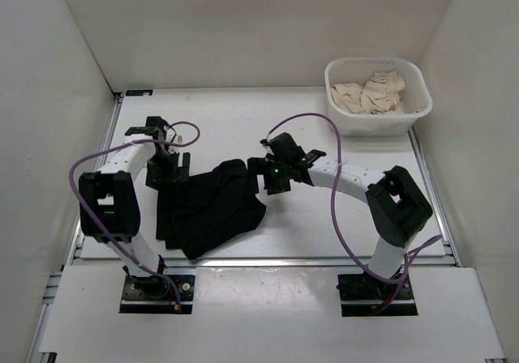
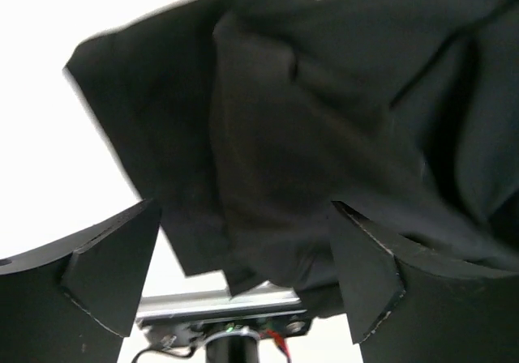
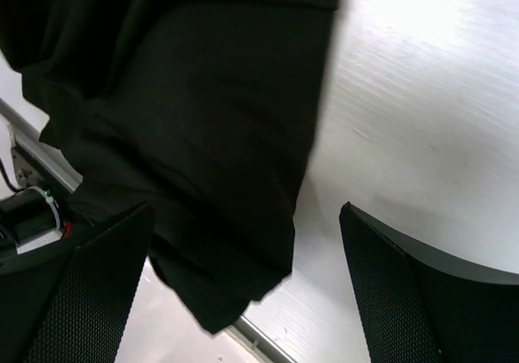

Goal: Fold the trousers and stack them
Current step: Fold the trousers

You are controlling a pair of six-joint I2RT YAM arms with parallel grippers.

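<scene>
The black trousers (image 1: 209, 207) lie in a loosely folded, rumpled heap on the white table, near its front edge, between the two arms. My left gripper (image 1: 172, 171) hovers at the heap's upper left corner, open and empty. In the left wrist view the dark cloth (image 2: 300, 136) fills the space beyond its spread fingers (image 2: 109, 270). My right gripper (image 1: 272, 180) hovers at the heap's upper right edge, open and empty. In the right wrist view the cloth (image 3: 195, 136) lies to the left, between and beyond the fingers (image 3: 405, 286), with bare table to the right.
A white basket (image 1: 378, 116) holding beige cloth (image 1: 371, 93) stands at the back right corner. White walls enclose the table on three sides. The table's front metal rail (image 1: 268, 259) runs just below the heap.
</scene>
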